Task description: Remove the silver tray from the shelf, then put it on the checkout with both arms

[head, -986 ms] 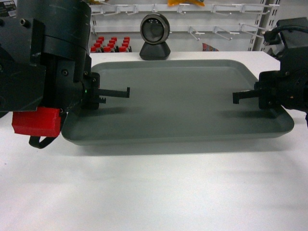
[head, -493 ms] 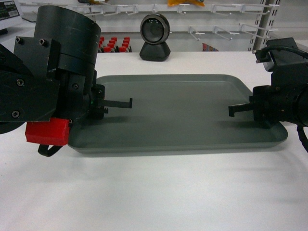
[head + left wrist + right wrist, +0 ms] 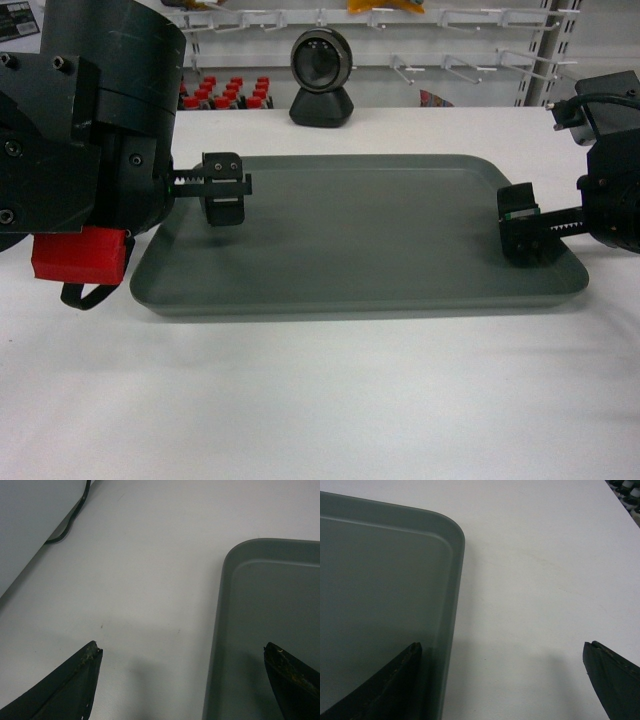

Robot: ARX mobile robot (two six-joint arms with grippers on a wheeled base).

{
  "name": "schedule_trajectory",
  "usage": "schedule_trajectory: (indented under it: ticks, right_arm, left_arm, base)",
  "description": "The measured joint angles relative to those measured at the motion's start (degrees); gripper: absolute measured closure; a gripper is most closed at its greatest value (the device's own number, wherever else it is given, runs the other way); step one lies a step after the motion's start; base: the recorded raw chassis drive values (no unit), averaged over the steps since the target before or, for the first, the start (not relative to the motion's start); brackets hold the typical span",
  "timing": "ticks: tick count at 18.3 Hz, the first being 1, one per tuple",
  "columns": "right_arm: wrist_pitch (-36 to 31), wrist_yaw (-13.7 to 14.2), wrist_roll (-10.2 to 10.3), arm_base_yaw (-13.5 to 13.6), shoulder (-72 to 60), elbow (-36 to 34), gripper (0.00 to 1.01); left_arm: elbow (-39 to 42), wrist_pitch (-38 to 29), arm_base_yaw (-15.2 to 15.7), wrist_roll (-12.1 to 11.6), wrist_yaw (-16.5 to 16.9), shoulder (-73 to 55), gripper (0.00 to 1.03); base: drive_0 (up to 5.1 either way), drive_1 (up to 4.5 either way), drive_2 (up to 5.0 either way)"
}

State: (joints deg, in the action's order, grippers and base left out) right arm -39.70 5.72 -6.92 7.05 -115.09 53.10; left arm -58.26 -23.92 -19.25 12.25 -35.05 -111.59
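We see the silver tray (image 3: 360,235), matte grey with rounded corners and a low rim, lying flat on the white checkout (image 3: 320,400). Our left gripper (image 3: 182,677) and right gripper (image 3: 502,675) are both spread wide, each straddling one end rim, gripping nothing. Beyond them stands a black camera (image 3: 321,76).

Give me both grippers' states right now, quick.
Left gripper: open, straddling the silver tray rim, gripping nothing.
Right gripper: open, straddling the tray's opposite rim, gripping nothing.
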Motion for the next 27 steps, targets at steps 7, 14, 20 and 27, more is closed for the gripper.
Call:
schedule_trajectory:
  ticks: [7,14,20,27]
  right_arm:
    - [1.31,-2.75,4.39,0.07,7.21,-0.72,0.03]
    - [3.91,-1.18,10.16,2.23,29.14,-7.1,0.03]
    - [-3.02,2.78,8.13,1.27,40.37,-20.22,0.43]
    - [-6.16,-1.29,7.3,-2.97,54.9,-39.21,0.99]
  left_arm:
    - [1.86,-0.15,0.7,1.03,3.76,7.89,0.05]
    - [8.31,1.22,1.36,-2.01,3.8,25.14,0.05]
    - [23.45,-18.82,6.12,-9.46,20.72,33.48,0.36]
    - [43.67,-23.04,12.66,-11.28,28.22,49.57,1.01]
  base:
    - [0.0,0.0,0.0]
    - [0.0,0.0,0.0]
    - [0.0,0.0,0.0]
    - [0.0,0.0,0.0]
